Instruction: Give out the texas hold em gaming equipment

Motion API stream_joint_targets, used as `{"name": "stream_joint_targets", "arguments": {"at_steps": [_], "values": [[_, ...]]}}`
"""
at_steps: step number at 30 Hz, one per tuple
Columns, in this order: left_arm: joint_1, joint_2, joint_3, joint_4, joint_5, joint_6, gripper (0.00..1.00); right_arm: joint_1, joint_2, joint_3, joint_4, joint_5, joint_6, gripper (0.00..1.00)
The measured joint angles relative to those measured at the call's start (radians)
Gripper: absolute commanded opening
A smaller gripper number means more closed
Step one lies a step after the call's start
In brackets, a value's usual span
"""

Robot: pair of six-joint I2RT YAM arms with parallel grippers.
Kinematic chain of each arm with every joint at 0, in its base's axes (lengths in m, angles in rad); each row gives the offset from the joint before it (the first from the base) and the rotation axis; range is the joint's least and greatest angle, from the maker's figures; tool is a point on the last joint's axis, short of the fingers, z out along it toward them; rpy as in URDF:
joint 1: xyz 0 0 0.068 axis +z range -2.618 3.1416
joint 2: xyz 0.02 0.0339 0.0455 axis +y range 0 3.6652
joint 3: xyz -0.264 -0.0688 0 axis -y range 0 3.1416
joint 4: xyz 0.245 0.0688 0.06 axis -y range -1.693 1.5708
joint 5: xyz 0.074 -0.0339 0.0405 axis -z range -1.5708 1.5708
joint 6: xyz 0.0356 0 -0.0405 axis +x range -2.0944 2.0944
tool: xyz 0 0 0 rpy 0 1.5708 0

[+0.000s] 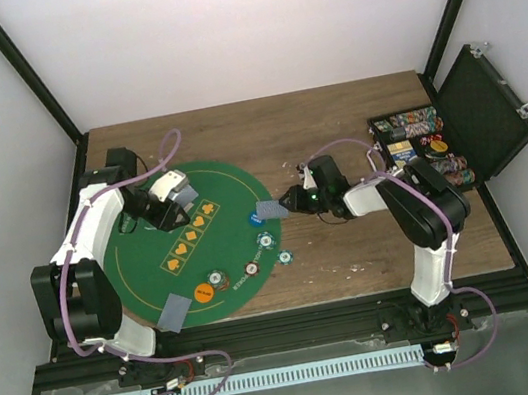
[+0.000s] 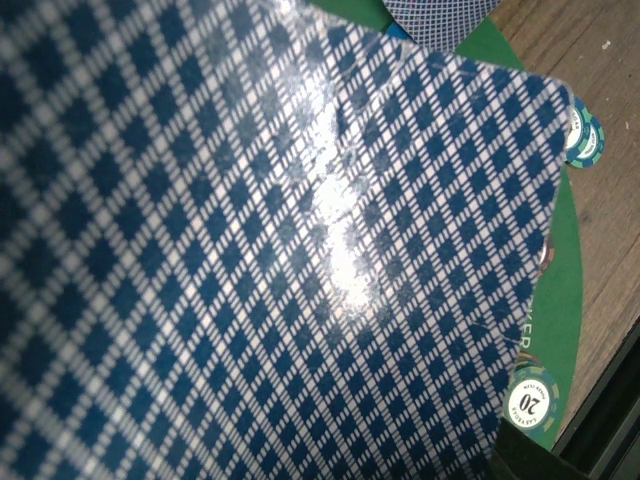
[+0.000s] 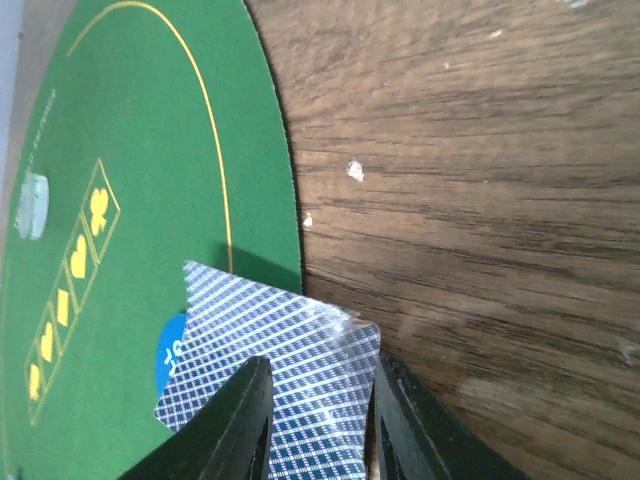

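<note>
My right gripper (image 1: 288, 202) is open over a grey-blue-backed playing card (image 1: 268, 210) at the right edge of the green mat (image 1: 154, 267). In the right wrist view the card (image 3: 290, 350) sits between my fingers (image 3: 238, 425), just above a blue chip (image 3: 170, 352). My left gripper (image 1: 165, 202) holds a card whose grey-blue back (image 1: 173, 184) shows over the mat's far left. Its patterned back (image 2: 280, 250) fills the left wrist view and hides the jaws. Chips lie along the mat's right edge: blue (image 1: 256, 219), teal (image 1: 266, 241), red-white (image 1: 252, 268), orange (image 1: 204, 292).
Another card (image 1: 174, 312) lies face down at the mat's near-left edge. An open black case (image 1: 489, 109) with chip rows (image 1: 412, 124) and card packs stands at the far right. A teal chip (image 1: 284, 256) lies on the wood. A "20" chip (image 2: 530, 400) shows on the mat.
</note>
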Motion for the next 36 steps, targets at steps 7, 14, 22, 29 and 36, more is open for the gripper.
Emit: {"name": "stream_joint_targets", "arguments": {"at_steps": [7, 14, 22, 29, 36], "values": [[-0.006, 0.024, 0.026, -0.036, 0.002, 0.010, 0.48, -0.002, -0.123, 0.004, -0.106, 0.032, -0.068, 0.65], [-0.100, 0.037, 0.099, -0.103, 0.005, 0.050, 0.48, -0.003, -0.190, 0.246, -0.222, -0.270, -0.280, 0.66], [-0.143, 0.039, 0.154, -0.149, 0.019, 0.065, 0.48, 0.005, -0.094, 0.382, -0.022, -0.650, -0.167, 0.64], [-0.153, 0.045, 0.154, -0.159, 0.022, 0.065, 0.48, 0.060, 0.050, 0.458, 0.031, -0.739, -0.072, 0.47], [-0.155, 0.057, 0.154, -0.159, 0.023, 0.065, 0.48, 0.111, 0.068, 0.495, 0.116, -0.748, 0.007, 0.40]]}}
